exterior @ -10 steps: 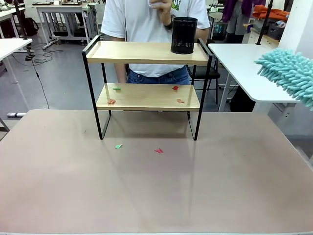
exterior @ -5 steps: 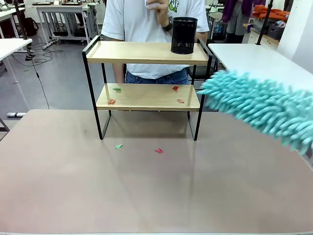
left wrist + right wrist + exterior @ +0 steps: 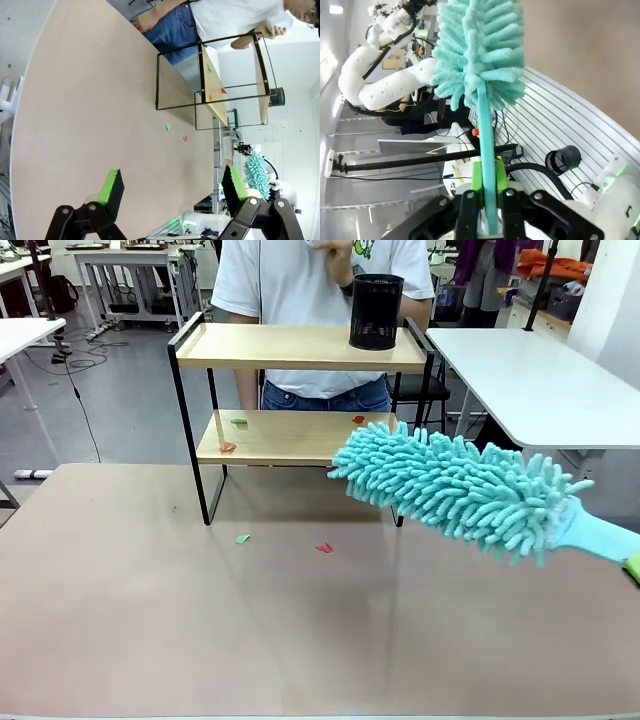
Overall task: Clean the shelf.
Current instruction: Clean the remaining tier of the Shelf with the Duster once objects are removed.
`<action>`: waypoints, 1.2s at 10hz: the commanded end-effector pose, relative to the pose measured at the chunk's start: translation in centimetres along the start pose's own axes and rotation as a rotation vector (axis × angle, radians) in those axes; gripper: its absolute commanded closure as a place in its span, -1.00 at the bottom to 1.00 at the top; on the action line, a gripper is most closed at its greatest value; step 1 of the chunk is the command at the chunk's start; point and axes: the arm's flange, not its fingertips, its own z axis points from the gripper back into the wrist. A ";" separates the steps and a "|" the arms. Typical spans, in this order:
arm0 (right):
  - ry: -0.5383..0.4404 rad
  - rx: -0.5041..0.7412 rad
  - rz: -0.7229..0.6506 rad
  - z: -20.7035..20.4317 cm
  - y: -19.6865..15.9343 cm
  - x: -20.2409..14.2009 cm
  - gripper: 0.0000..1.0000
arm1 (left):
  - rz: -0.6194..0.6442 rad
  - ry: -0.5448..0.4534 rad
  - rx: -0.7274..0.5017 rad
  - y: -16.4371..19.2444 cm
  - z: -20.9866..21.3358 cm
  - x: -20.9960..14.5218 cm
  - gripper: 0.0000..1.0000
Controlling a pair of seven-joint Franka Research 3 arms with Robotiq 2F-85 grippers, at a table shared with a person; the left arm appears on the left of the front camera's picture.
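At the left, the left jaws stand spread wide with nothing between the green pads (image 3: 111,186), hanging over the bench (image 3: 150,620). This arm looks parked aside so the other has room to sweep.

Toward the bench's far edge, about the middle, stands the shelf (image 3: 300,345). Its open front faces the robot, which leaves both boards reachable from this side. A person (image 3: 300,280) stands close behind it.

Scraps lie on the lower board (image 3: 290,440): a green scrap (image 3: 238,421) and a red scrap (image 3: 228,447) at its left end, and another red one (image 3: 358,419) toward its right. Two more, a green bit (image 3: 242,538) and a red bit (image 3: 324,548), lie on the bench just in front of the shelf.

A black cup (image 3: 377,312) sits on the right end of the top board. It would probably block a full sweep up there.

Right of the middle, the duster (image 3: 450,490) slants up and leftward, and its fluffy tip overlaps the lower board's right end. Whether it touches the wood cannot be told. The angle suits a low sideways pass along that board, so brushing the scraps off seems to be the step in hand.

At the far right, the right jaws are pressed together on the thin handle (image 3: 487,165), well behind the head, which gives reach under the top board
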 end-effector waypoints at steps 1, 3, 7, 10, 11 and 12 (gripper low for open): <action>0.001 0.050 0.008 1.6 -0.6 -1.7 0.74 | -0.022 -0.013 -0.022 0.0 0.0 0.0 -1.00; -0.005 0.014 -0.002 0.7 -0.4 -0.6 0.74 | -0.022 -0.013 -0.022 0.0 0.0 0.0 -1.00; -0.094 -0.434 -0.054 -5.2 1.9 2.7 0.74 | -0.022 -0.013 -0.022 0.0 0.0 0.0 -1.00; -0.122 -0.441 -0.015 -6.9 2.5 4.4 0.74 | -0.022 -0.013 -0.022 0.0 0.0 0.0 -1.00; -0.136 -0.440 0.010 -7.0 2.9 4.6 0.74 | -0.022 -0.013 -0.022 0.0 0.0 0.0 -1.00; -0.204 -0.456 0.007 -6.8 3.0 4.7 0.74 | -0.022 -0.013 -0.022 0.0 0.0 0.0 -1.00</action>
